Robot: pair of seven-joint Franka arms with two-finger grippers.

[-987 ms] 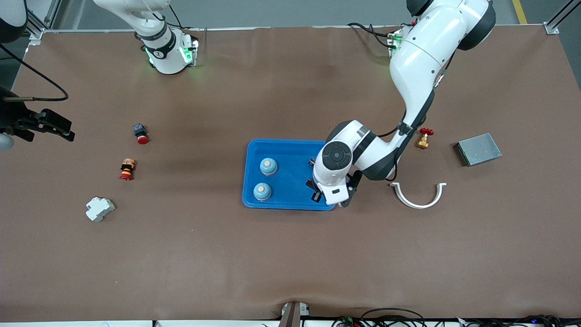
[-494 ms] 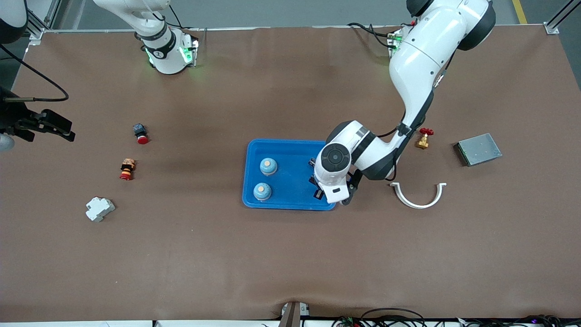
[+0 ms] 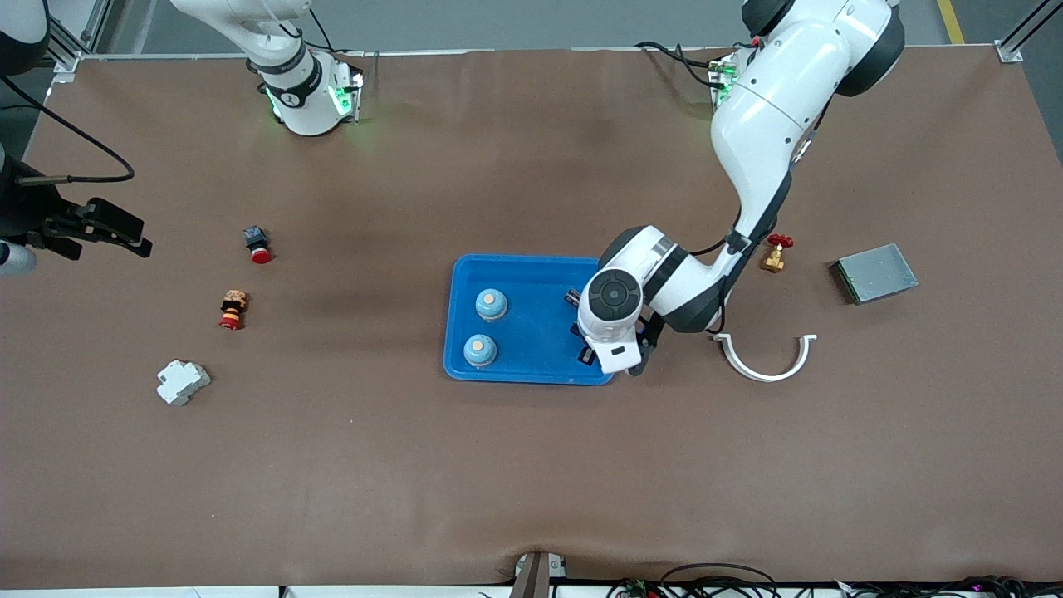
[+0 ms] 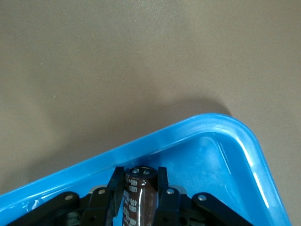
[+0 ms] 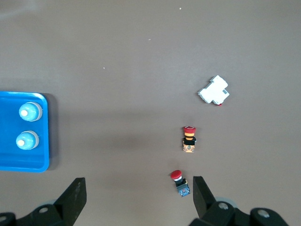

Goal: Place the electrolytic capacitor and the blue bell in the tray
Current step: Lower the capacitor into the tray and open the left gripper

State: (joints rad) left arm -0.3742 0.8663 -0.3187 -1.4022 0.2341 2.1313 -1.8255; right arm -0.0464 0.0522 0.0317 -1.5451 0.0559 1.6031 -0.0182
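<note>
Over the tray's (image 3: pixel 531 365) 4 o'clock corner, left end effector (image 4: pixel 140 188) was clamped on the electrolytic capacitor (image 4: pixel 139 197), gripped across its smooth, likely slippery sleeve. Both blue bells (image 3: pixel 491 305) sat in the tray. Right end effector (image 5: pixel 136 195) waited agape, empty, above the tabletop (image 3: pixel 531 482).

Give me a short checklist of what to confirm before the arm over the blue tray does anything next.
1. Dark cylindrical electrolytic capacitor between left gripper fingers: ok.
2. Capacitor over shallow bright-blue plastic tray: ok.
3. Capacitor touching tray floor: cannot tell.
4. Two blue dome-shaped bells in tray, apart from the gripper: ok.
5. Right gripper open, waiting over bare brown table at the right arm's end: ok.
</note>
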